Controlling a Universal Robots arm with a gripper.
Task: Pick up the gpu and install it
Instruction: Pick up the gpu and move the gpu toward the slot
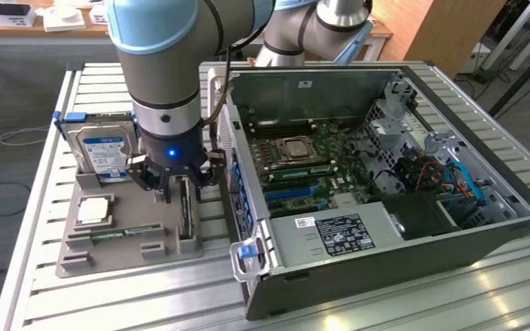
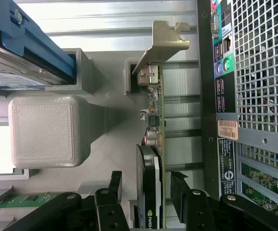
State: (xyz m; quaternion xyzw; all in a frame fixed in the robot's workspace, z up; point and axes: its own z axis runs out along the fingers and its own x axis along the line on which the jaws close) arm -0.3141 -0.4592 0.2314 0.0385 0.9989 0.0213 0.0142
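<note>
**Operator:** Where does the gpu lie from my end effector?

**Spotter:** Right under it. Your end effector [image 1: 179, 181] hangs over the grey holder [image 1: 127, 231] on the worktop [image 1: 35, 289]. The gpu [image 1: 188, 217] stands on edge in the holder's slot, just beside the open computer case [image 1: 385, 172]. You have one arm, so there is no nearer side to choose.

**Operator:** Which way does the card run?

**Spotter:** Its long axis follows the slot, parallel to the case's side wall. In the exterior view it runs from your end effector toward the holder's near edge. In the wrist view the silver bracket [image 2: 165, 41] sits at the end away from your fingers [image 2: 111, 187]. You are over the cooler end, not the bracket end.

**Operator:** And the jaws?

**Spotter:** They are spread wide and hold nothing. You have one finger on the black cooler side and the other on the circuit-board side, so the card stands between them. There is a clear gap on the cooler side. The gap on the board side is narrower; it looks apart, though I can't rule out a light touch there. The hard drive [image 1: 104, 148] stands well apart, across the holder from the card.
</note>
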